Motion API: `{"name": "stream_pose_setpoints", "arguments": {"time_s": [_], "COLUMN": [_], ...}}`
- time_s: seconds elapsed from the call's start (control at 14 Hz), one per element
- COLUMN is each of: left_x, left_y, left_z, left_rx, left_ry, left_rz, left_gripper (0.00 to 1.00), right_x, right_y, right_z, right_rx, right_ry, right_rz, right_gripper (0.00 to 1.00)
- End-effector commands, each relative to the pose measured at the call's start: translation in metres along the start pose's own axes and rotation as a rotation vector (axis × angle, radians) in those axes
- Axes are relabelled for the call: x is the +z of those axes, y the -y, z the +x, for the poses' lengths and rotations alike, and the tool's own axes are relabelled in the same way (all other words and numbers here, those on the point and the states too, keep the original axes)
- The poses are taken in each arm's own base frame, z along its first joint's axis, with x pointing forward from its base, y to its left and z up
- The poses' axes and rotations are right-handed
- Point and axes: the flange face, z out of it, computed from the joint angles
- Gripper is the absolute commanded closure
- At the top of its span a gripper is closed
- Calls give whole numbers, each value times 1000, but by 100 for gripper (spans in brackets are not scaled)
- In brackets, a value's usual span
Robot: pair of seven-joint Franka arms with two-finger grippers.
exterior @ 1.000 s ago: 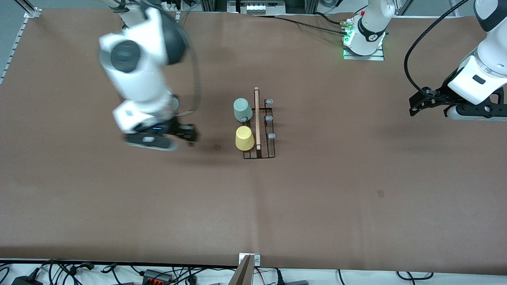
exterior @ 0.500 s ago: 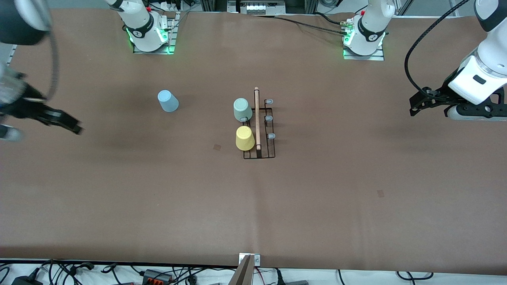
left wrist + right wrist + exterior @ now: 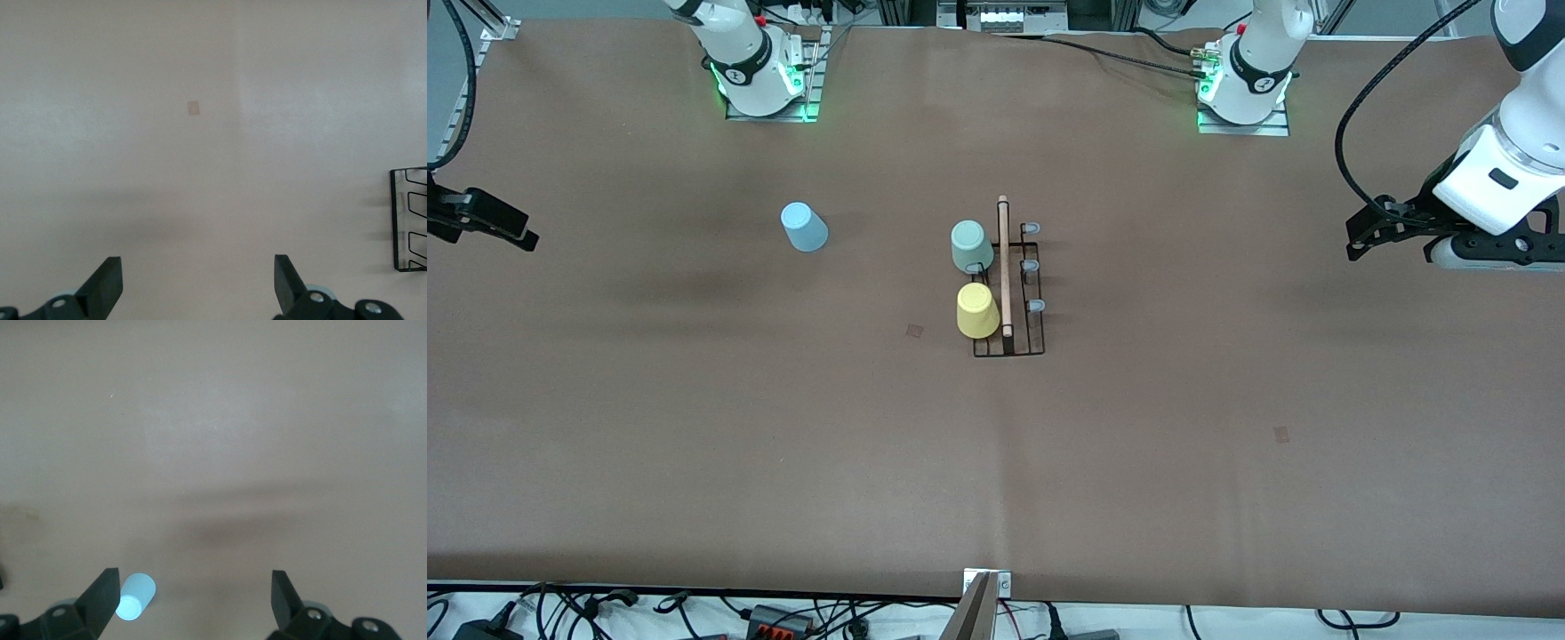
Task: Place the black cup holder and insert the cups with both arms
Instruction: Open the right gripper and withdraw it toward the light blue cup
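The black cup holder (image 3: 1021,342) stands mid-table, its wooden rod handle (image 3: 1004,267) on top. The pale green cup (image 3: 970,245) and the yellow cup (image 3: 976,310) sit upside down on its pegs on the side toward the right arm's end. Three pegs (image 3: 1032,266) on the side toward the left arm's end are bare. The light blue cup (image 3: 804,227) stands alone on the table toward the right arm's end, and also shows in the right wrist view (image 3: 135,597). My right gripper (image 3: 523,236) is open and empty at the table's right-arm end. My left gripper (image 3: 1353,244) is open and empty and waits at the left-arm end.
The two arm bases (image 3: 760,76) (image 3: 1245,89) stand at the table's edge farthest from the front camera. Cables lie along the nearest edge (image 3: 783,613). A corner of the cup holder shows in the left wrist view (image 3: 408,220).
My right arm has swung away from the light blue cup to the table's right-arm end, leaving that cup uncovered on the table. The left arm has not moved.
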Motion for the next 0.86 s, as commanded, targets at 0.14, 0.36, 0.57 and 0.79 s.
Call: {"name": "stream_pose_setpoints", "arguments": {"time_s": [0.14, 0.36, 0.57, 0.79], "left_x": [-5, -5, -5, -5], "left_y": [1, 1, 1, 1], "left_z": [2, 2, 2, 2], "left_rx": [17, 17, 17, 17], "left_ry": [7, 7, 7, 7], "left_rz": [-8, -8, -8, -8], "left_gripper": [0, 0, 0, 0], "right_x": [-5, -16, -17, -18], "right_y": [-4, -4, -4, -5], "right_z": [3, -2, -4, -7], "right_rx": [-62, -60, -63, -63], "right_ry": [-5, -22, -21, -11], "right_rz": [-10, -7, -7, -7], "right_gripper": [0, 0, 0, 0]}}
